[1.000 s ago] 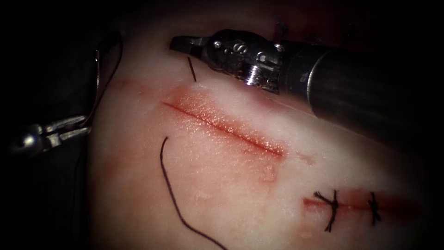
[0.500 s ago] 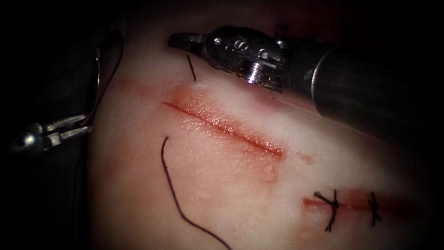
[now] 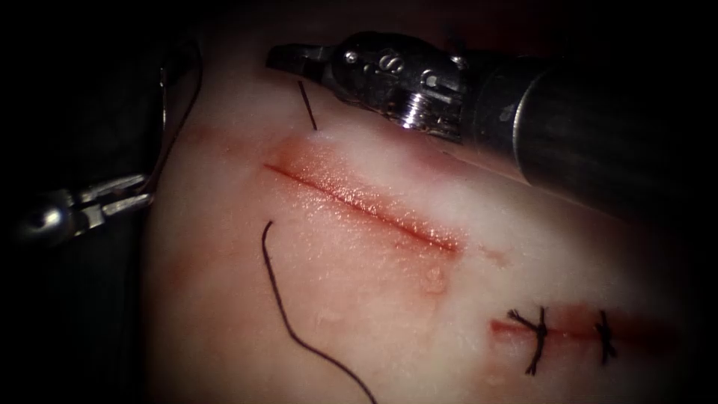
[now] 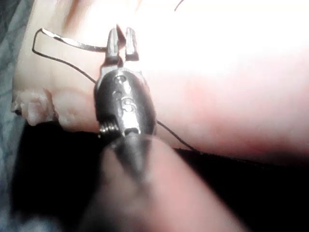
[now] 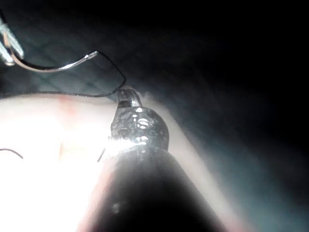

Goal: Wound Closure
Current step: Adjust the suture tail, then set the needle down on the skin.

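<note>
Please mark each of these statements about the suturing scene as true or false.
1. The left tool holds the needle. True: its jaws are shut on it near the end away from the thread.
2. The needle is driven into the tissue. False: it is outside the tissue, left of the cut.
3. Two finished stitches sit to the right of the open cut. True.
4. A stitch already crosses the open cut. False: none does; a loose thread lies on the tissue to its left.
</note>
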Motion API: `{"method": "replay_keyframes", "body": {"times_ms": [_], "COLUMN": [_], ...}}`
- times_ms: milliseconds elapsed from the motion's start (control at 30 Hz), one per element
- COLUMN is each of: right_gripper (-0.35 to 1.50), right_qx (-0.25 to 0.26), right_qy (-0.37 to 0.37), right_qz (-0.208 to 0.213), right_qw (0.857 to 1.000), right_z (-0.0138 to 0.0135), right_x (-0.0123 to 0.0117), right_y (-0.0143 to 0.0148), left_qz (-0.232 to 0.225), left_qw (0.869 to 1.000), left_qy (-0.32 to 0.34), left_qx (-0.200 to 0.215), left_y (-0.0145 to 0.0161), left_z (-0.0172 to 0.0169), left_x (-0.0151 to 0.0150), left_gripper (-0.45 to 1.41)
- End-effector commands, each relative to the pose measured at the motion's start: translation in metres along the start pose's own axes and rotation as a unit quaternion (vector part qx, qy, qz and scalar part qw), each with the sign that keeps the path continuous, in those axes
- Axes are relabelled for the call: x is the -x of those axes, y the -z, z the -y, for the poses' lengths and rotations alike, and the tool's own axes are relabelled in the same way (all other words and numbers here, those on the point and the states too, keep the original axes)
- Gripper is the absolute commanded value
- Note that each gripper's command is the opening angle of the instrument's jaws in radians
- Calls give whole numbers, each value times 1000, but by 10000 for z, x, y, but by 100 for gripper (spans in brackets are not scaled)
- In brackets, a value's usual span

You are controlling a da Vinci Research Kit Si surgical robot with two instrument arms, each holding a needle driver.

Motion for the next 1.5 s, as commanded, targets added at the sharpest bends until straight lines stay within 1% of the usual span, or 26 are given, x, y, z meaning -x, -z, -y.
{"method": "replay_keyframes", "body": {"times_ms": [33, 233, 267, 333, 367, 400, 433, 600, 633, 700, 733, 800, 933, 1067, 1133, 1233, 1333, 1400, 1500], "right_gripper": [-35, -35, -1, 101, 125, 142, 147, 147, 145, 133, 133, 131, 115, 111, 108, 103, 103, 103, 103], "right_qx": [0, 2, 5, 21, 25, 24, 23, 7, 3, -9, -15, -8, 15, 25, 30, 33, 37, 36, 36], "right_qy": [2, 6, 6, 6, 9, 7, 7, 11, 12, 16, 17, 18, 21, 21, 19, 17, 16, 15, 12], "right_qz": [-1, -5, -7, -19, -23, -24, -26, -33, -36, -40, -41, -40, -35, -29, -25, -25, -27, -26, -24], "right_qw": [1000, 1000, 1000, 1000, 999, 999, 999, 999, 999, 999, 999, 999, 999, 999, 999, 999, 999, 999, 999], "right_z": [-3, -5, -6, -6, -5, -5, -5, -2, -1, -1, -1, -4, -7, -10, -9, -4, 4, 8, 12], "right_x": [0, 0, 0, 0, -1, -1, -1, 3, 4, 9, 12, 21, 41, 60, 69, 78, 85, 87, 89], "right_y": [-7, -4, -4, -4, -3, -1, 1, 24, 31, 49, 57, 77, 115, 142, 152, 160, 161, 160, 157], "left_qz": [-1, -2, -4, -5, -6, -6, -6, -5, -4, -5, -5, -6, -15, -27, -23, -18, -3, 6, 17], "left_qw": [1000, 1000, 1000, 1000, 1000, 1000, 1000, 1000, 1000, 1000, 1000, 1000, 999, 999, 999, 999, 999, 999, 998], "left_qy": [-1, 2, 3, 5, 10, 8, 8, 9, 8, 11, 11, 15, 28, 33, 33, 30, 28, 26, 15], "left_qx": [0, 0, 0, -1, 0, 0, 0, 0, 0, 0, 1, 0, 1, -1, 3, 7, 20, 31, 51], "left_y": [-8, -13, -15, -21, -24, -27, -31, -46, -49, -59, -64, -76, -103, -139, -158, -184, -210, -226, -242], "left_z": [3, 7, 8, 12, 14, 17, 20, 34, 37, 46, 50, 58, 70, 77, 83, 91, 94, 95, 89], "left_x": [3, 1, 0, -2, -3, -4, -6, -15, -17, -22, -24, -30, -43, -58, -63, -65, -61, -55, -39], "left_gripper": [-35, -35, -35, -35, -35, -35, -35, -35, -35, -35, -35, -35, -35, -35, -35, -35, -35, -35, -35]}}
